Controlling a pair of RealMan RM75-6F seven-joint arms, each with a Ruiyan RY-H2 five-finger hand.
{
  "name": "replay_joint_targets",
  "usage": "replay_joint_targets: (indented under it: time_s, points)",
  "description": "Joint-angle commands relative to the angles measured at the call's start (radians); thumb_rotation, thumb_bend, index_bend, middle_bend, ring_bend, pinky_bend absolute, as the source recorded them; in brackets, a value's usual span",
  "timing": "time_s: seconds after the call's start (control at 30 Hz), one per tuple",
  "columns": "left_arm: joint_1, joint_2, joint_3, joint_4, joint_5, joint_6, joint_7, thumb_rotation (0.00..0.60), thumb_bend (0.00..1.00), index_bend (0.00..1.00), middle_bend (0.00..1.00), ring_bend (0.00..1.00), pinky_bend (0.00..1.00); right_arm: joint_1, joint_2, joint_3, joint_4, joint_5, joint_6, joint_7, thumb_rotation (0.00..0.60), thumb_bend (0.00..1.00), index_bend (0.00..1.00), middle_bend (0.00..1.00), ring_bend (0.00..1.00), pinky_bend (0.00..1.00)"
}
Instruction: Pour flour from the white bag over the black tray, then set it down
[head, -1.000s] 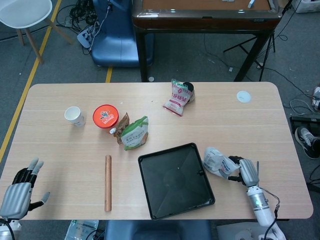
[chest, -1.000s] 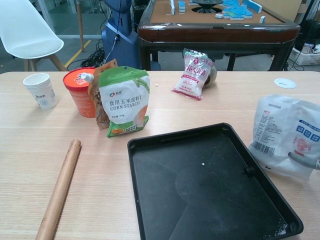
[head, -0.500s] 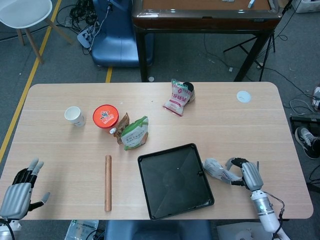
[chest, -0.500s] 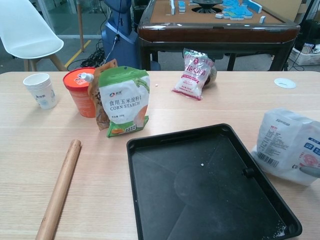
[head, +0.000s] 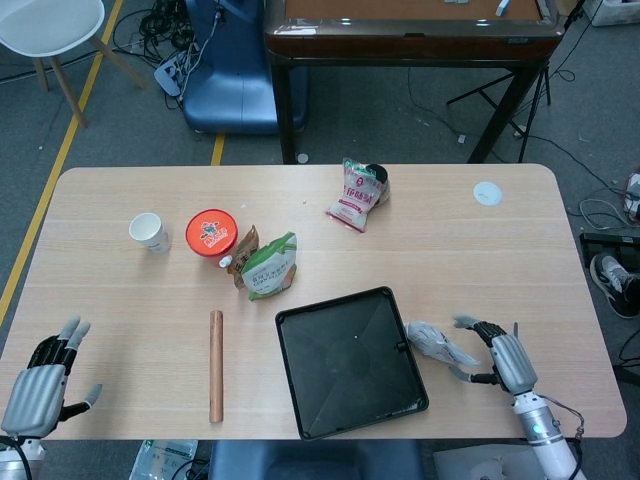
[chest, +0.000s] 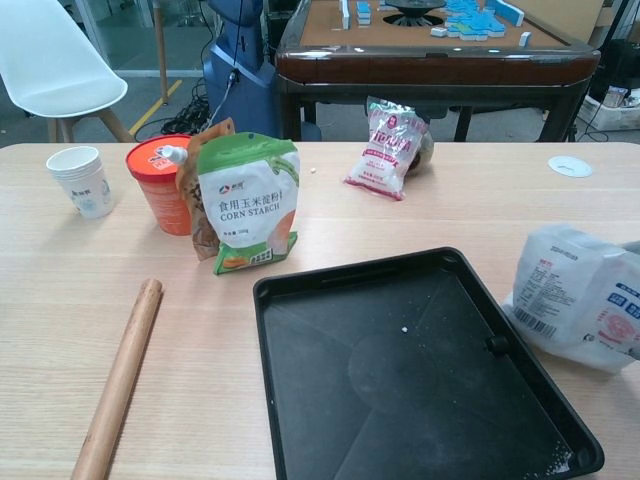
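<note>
The white flour bag (head: 434, 342) lies on the table just right of the black tray (head: 350, 370), close to its small side handle. In the chest view the bag (chest: 582, 295) slumps at the right edge beside the tray (chest: 420, 380), which has a few white specks on it. My right hand (head: 503, 357) is just right of the bag with its fingers spread and nothing held. Whether the fingertips still touch the bag I cannot tell. My left hand (head: 38, 384) hovers open at the near left corner, far from the tray.
A wooden rolling pin (head: 216, 364) lies left of the tray. Behind it stand a corn starch pouch (head: 270, 265), an orange tub (head: 211, 232) and a paper cup (head: 148, 231). A pink bag (head: 352, 194) and a white disc (head: 487, 193) lie at the back.
The flour bag sank from a raised, tilted hold to lying on the table. My right hand let go of it, spread its fingers and drew back slightly. The left hand stayed put.
</note>
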Motion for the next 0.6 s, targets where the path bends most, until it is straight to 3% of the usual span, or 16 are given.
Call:
replay_joint_targets:
  time_s: [0.03,0.43,0.6]
  points:
    - [-0.002,0.000,-0.001,-0.003,0.001,-0.001,0.002,0.600,0.25,0.00,0.00,0.08,0.06,-0.014,0.042,-0.017,-0.046,-0.015,0.013,-0.027,0.591,0.00,0.00,0.16,0.20,0.22]
    - [-0.004,0.008,-0.003,-0.022,0.009,0.007,0.018,0.600,0.25,0.00,0.00,0.08,0.06,-0.041,0.119,-0.015,-0.153,-0.042,0.102,-0.056,0.591,0.00,0.00,0.12,0.18,0.22]
    - [0.000,0.019,-0.004,-0.029,0.005,0.013,0.025,0.600,0.25,0.00,0.00,0.08,0.06,-0.045,0.158,0.019,-0.196,-0.026,0.137,-0.101,0.592,0.03,0.00,0.18,0.18,0.22]
